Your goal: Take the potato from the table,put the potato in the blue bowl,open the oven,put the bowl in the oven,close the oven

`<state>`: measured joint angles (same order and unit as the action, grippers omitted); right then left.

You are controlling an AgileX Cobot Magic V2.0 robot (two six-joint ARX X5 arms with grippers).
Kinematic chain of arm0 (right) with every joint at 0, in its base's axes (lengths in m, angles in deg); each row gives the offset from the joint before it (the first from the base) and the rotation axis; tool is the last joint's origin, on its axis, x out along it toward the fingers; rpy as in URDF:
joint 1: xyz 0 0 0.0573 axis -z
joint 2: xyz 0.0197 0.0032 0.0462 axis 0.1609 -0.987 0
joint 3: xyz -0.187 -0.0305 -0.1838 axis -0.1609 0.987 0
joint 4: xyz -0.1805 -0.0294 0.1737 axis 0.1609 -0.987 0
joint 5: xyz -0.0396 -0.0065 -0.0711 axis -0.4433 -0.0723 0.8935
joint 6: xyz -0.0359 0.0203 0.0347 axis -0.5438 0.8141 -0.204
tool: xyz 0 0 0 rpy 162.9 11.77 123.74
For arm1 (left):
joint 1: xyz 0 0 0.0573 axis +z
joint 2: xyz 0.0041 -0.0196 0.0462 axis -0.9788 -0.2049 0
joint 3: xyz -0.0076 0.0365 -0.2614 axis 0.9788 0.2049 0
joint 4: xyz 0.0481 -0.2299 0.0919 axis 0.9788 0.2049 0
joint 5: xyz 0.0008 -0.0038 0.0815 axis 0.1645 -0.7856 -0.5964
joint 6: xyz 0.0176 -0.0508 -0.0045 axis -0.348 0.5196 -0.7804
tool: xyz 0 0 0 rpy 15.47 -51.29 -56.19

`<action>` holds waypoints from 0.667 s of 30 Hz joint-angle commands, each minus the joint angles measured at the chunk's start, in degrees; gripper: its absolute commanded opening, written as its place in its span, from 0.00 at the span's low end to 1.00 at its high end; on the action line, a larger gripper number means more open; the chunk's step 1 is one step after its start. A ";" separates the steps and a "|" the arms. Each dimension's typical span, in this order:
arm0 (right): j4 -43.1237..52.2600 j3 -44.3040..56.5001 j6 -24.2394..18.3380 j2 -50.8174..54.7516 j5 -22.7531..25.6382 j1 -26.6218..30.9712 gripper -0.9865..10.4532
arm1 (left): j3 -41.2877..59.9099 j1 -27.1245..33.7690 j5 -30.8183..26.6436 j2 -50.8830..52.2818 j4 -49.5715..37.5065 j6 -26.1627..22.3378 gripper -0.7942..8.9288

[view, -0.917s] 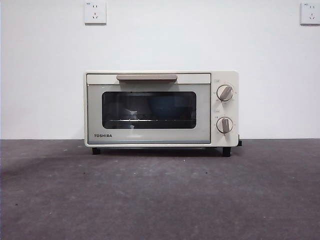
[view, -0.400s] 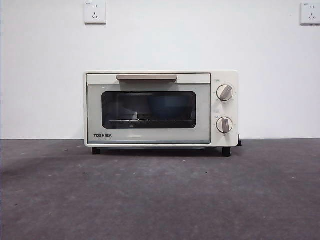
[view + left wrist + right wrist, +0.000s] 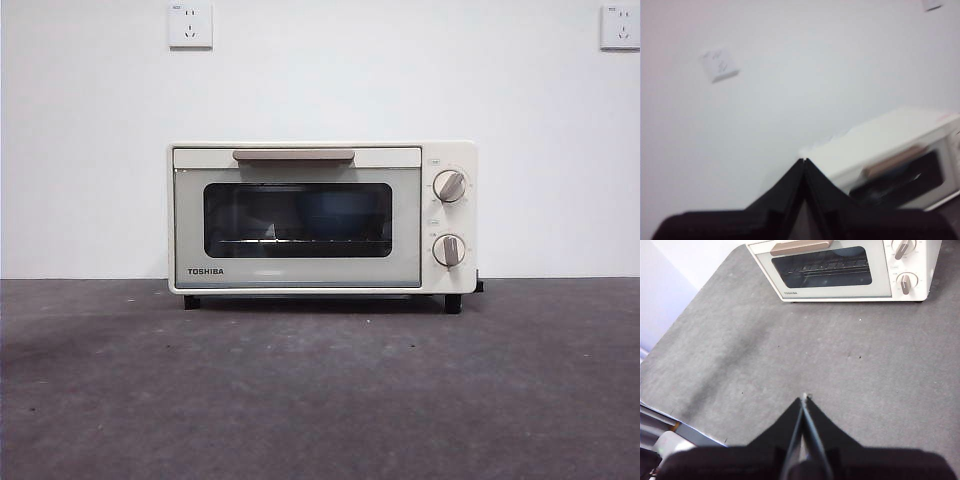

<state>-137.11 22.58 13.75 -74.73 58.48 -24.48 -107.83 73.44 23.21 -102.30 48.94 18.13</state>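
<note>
The cream oven stands at the back of the table, its dark glass door shut under the beige handle. Behind the glass shows a dim bluish shape that may be the blue bowl; I cannot tell for sure. The potato is hidden. My left gripper is shut on nothing, held high and pointing at the wall beside the oven. Shut and empty too, my right gripper hangs over the bare table, well in front of the oven.
Two round knobs sit on the oven's right side. Two wall sockets are on the white wall behind. The table's left edge shows in the right wrist view.
</note>
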 commanded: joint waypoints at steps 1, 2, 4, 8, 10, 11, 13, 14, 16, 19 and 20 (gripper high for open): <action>0.20 0.48 0.09 0.07 0.09 -0.04 0.09 | 7.41 1.20 -6.14 4.63 -2.12 3.28 0.08; 0.20 0.48 0.09 0.07 0.11 -0.04 0.09 | 9.81 1.84 -7.85 6.43 -2.25 4.48 0.08; 0.20 0.48 0.09 0.07 0.11 -0.04 0.09 | 13.18 2.91 -8.90 8.70 -2.38 6.29 0.08; 0.20 0.48 0.09 0.07 0.28 -0.04 0.09 | 20.15 5.09 -11.17 12.39 -2.40 8.04 0.08; 0.17 0.48 0.09 0.07 0.28 -0.04 0.09 | 23.63 5.73 -10.97 14.21 -2.45 8.85 0.08; 0.17 0.48 0.09 0.07 0.31 -0.04 0.09 | 25.55 5.81 -11.02 15.19 -2.40 9.53 0.08; 0.17 0.48 0.07 0.07 0.66 -0.04 0.09 | 29.07 5.81 -11.23 17.20 -2.47 11.13 0.08; 0.17 0.48 0.07 0.07 0.94 -0.04 0.09 | 30.84 5.81 -11.19 18.36 -2.49 12.00 0.08; 0.15 0.48 0.04 0.07 1.53 -0.04 0.09 | 33.18 5.81 -11.17 20.46 -1.11 14.12 0.08; -0.04 0.46 0.07 0.07 2.64 -0.04 0.09 | 33.11 5.79 -11.41 20.20 4.17 14.47 0.08; -0.11 0.46 0.07 0.07 2.99 -0.04 0.09 | 33.11 5.79 -11.41 20.20 5.79 14.45 0.08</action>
<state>-137.39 22.58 13.75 -74.73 61.15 -24.48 -75.20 79.06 11.95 -82.26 53.99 31.55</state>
